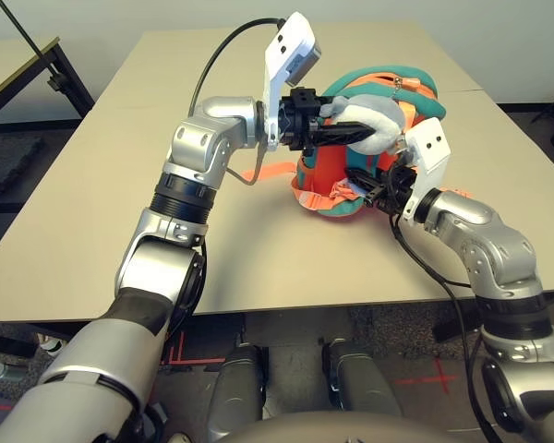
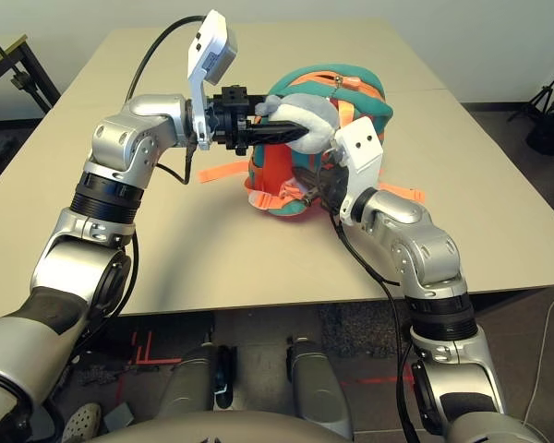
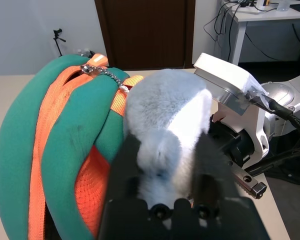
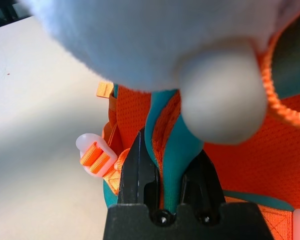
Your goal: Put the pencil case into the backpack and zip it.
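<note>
The orange backpack (image 1: 320, 177) with teal trim stands at the middle of the table. Its grey-white plush charm (image 1: 382, 126) hangs at the front top. My left gripper (image 1: 360, 132) reaches in from the left and is closing on the plush charm (image 3: 165, 105), one black finger (image 3: 126, 170) on each side. My right gripper (image 1: 377, 189) sits low at the backpack's front right, shut on a teal trim strip (image 4: 172, 135) along the orange mesh. The pencil case is out of view.
A loose orange strap (image 1: 270, 173) lies on the table (image 1: 148, 203) left of the backpack, and another (image 2: 403, 194) lies to its right. A white strap buckle (image 4: 92, 155) hangs by the right gripper. A second table (image 1: 14, 60) stands far left.
</note>
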`<action>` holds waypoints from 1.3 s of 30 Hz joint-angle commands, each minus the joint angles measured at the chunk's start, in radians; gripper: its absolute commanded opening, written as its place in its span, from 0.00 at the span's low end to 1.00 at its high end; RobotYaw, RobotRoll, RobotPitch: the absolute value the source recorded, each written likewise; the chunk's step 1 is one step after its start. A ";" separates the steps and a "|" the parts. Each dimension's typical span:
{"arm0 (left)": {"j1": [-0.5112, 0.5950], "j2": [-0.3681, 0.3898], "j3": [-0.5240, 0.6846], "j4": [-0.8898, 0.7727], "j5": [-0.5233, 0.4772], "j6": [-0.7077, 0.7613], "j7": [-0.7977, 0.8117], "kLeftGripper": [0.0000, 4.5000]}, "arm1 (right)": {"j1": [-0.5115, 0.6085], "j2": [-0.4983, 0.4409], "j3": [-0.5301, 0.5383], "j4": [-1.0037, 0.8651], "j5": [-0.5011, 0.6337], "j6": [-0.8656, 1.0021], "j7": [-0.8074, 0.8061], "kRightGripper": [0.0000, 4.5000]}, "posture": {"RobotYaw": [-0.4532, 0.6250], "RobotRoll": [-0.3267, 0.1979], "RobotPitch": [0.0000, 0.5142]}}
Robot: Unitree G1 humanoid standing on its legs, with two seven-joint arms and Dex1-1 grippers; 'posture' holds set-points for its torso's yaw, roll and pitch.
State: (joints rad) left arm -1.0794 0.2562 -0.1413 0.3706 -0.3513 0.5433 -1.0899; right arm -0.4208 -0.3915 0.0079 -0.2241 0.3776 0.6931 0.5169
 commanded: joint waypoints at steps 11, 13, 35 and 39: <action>0.007 0.145 0.078 -0.064 0.003 0.045 0.063 0.03 | -0.007 0.020 0.049 0.034 -0.012 -0.002 0.020 0.04 | 0.34 0.62 0.16; 0.013 0.178 0.095 -0.073 -0.001 0.054 0.069 0.03 | -0.011 0.021 0.052 0.039 -0.013 -0.005 0.020 0.04 | 0.34 0.62 0.16; 0.315 0.372 0.065 0.006 0.025 0.139 0.017 0.03 | -0.047 0.038 0.083 0.099 -0.031 -0.044 0.048 0.04 | 0.38 0.62 0.17; 0.343 0.343 0.013 0.078 0.038 0.142 -0.027 0.03 | -0.049 0.038 0.084 0.102 -0.034 -0.048 0.049 0.04 | 0.37 0.62 0.16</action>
State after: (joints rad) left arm -0.7635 0.5983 -0.0949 0.4087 -0.3467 0.6717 -1.1021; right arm -0.4690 -0.3603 0.0609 -0.1458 0.3493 0.6338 0.5470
